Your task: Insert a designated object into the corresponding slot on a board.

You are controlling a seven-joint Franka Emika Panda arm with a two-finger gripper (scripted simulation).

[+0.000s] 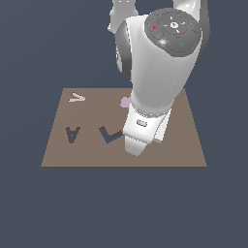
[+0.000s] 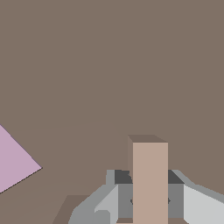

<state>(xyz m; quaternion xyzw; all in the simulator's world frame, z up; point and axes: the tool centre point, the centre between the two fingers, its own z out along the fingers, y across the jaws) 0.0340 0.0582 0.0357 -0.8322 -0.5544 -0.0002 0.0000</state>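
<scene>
The grey two-fingered pincer (image 2: 148, 205) is closed on the small flat light-tan L-shaped piece (image 2: 150, 181); in the wrist view the fingers sit tight against either side of one tan limb, and only that limb shows. The piece is therefore in the grasp, over bare surface of the large flat brown board (image 1: 184, 145), and not at its target.

The dark L-shaped cutout (image 1: 109, 135) lies just beside the pincer, toward the exterior view's left, partly behind the white arm housing (image 1: 157, 87). Further out on that side is the dark A-shaped cutout (image 1: 72, 134), and beyond it a small white V-shaped piece (image 1: 76, 98).

The main risk, as I judge it, is rotation: the hidden limb's heading cannot be read, so a lowering made without squaring the piece to the slot would land it on the rim. A pink block (image 2: 13, 164) sits near the pincer; a sideways sweep could nudge it. A thin grip on one limb may also let the piece pivot on contact.
</scene>
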